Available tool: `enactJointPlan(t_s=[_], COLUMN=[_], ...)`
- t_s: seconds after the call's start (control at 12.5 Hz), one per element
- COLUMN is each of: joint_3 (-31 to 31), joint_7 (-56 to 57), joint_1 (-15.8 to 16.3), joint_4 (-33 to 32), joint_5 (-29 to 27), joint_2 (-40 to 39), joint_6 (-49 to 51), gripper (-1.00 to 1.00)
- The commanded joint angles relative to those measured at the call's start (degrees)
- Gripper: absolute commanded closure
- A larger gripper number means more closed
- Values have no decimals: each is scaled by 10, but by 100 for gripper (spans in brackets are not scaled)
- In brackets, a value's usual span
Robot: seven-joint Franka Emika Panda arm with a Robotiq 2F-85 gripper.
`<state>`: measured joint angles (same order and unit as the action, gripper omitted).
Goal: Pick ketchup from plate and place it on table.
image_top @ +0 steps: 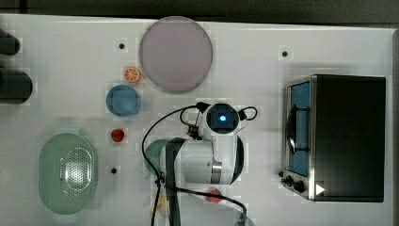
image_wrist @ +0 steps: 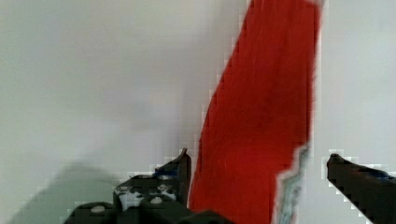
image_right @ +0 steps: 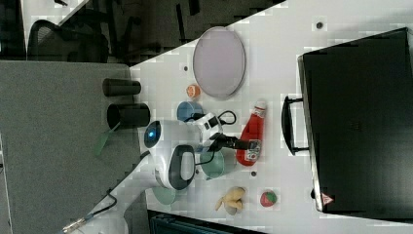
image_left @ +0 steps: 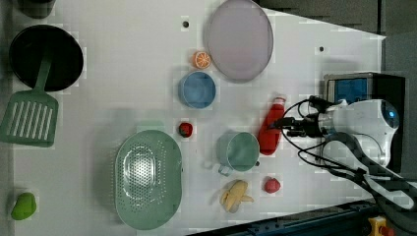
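Note:
The ketchup (image_left: pixel 270 132), a slim red bottle with a white cap, lies flat on the white table (image_top: pixel 70 56), well apart from the greyish-lilac plate (image_top: pixel 175 54), which has nothing on it. In the right view the ketchup (image_right: pixel 251 130) points its cap toward the plate (image_right: pixel 219 61). My gripper (image_wrist: pixel 260 163) is open and straddles the ketchup (image_wrist: pixel 261 107) near its labelled end. One dark fingertip (image_wrist: pixel 184 162) stands right beside the red body and the other is a clear gap away from it. The left view has the gripper (image_left: pixel 280 123) low over the bottle.
A teal mug (image_left: pixel 238 151) stands right beside the ketchup. A blue dish (image_top: pixel 123 100), an orange slice (image_top: pixel 132 74) and a small red fruit (image_top: pixel 117 135) lie near the plate. A green perforated bowl (image_top: pixel 68 173) and a black oven (image_top: pixel 346 136) flank the table. A banana (image_left: pixel 235 195) lies near the front edge.

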<state>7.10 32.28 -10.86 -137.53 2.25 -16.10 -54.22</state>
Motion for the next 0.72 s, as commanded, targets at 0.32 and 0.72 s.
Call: enactJointPlan(t_s=[0.32, 0.72], joint_3=[1, 4], joint_7=[-84, -263], joint_1=[0, 0], joint_4=[51, 168], joint_5=[0, 0], joint_2=[158, 247], joint_6=[35, 304], gripper=[-100, -100])
